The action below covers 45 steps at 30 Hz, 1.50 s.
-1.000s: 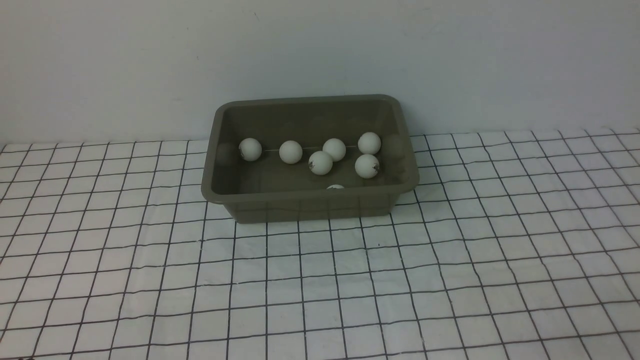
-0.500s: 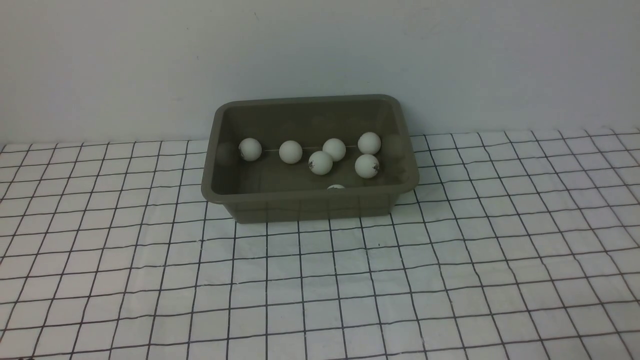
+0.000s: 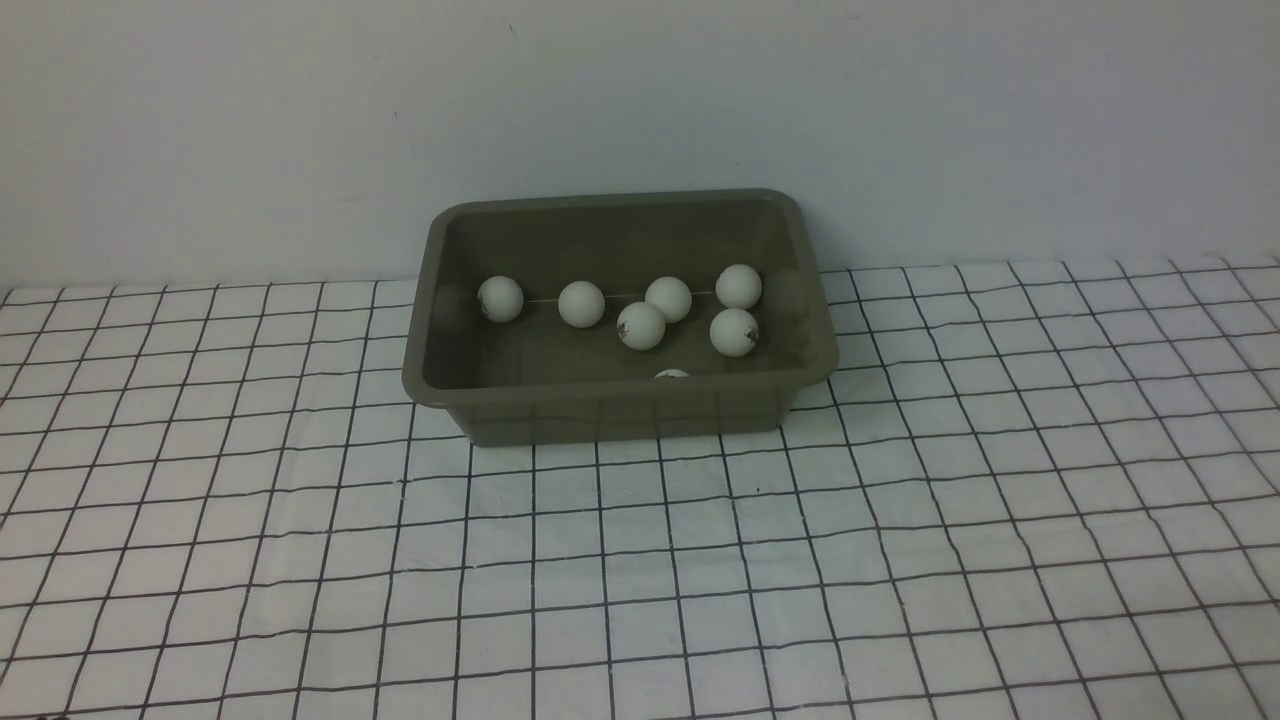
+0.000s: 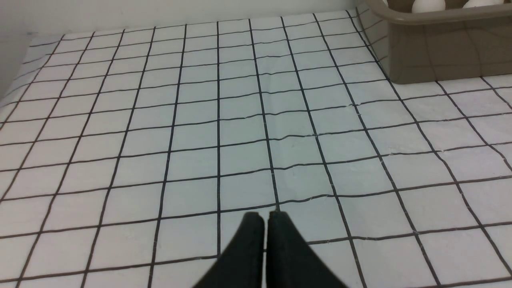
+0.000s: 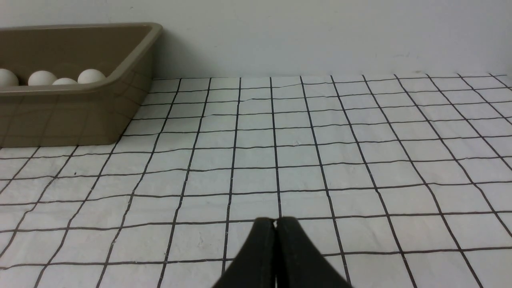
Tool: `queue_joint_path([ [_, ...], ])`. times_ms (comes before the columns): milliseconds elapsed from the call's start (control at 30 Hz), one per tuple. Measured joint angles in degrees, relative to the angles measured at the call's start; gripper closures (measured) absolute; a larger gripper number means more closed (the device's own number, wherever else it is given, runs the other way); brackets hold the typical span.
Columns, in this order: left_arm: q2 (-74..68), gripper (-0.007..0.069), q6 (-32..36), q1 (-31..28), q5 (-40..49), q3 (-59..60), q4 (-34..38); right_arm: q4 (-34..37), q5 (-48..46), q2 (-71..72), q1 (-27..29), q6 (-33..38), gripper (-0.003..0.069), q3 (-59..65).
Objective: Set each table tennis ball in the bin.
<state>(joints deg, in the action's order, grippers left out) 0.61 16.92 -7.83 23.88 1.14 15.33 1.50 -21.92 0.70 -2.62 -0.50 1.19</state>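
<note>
As far as the front view shows, bin (image 3: 625,393) at twelve o'clock | balls (image 3: 641,327) inside, one half-hidden by its near wall | both grippers closed, empty | seemingly done, nothing left to load

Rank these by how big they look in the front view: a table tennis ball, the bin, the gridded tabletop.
1. Gridded tabletop
2. Olive-grey bin
3. Table tennis ball; the fully visible ones look about alike, so I won't rank them.
</note>
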Motion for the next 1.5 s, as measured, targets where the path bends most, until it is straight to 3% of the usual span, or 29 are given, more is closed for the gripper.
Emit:
queue_joint_path([
  [1500,0.0,0.0629,0.0,0.95,0.0,0.0,0.0,0.0,0.0,0.0,0.0,0.0,0.0676,0.01],
])
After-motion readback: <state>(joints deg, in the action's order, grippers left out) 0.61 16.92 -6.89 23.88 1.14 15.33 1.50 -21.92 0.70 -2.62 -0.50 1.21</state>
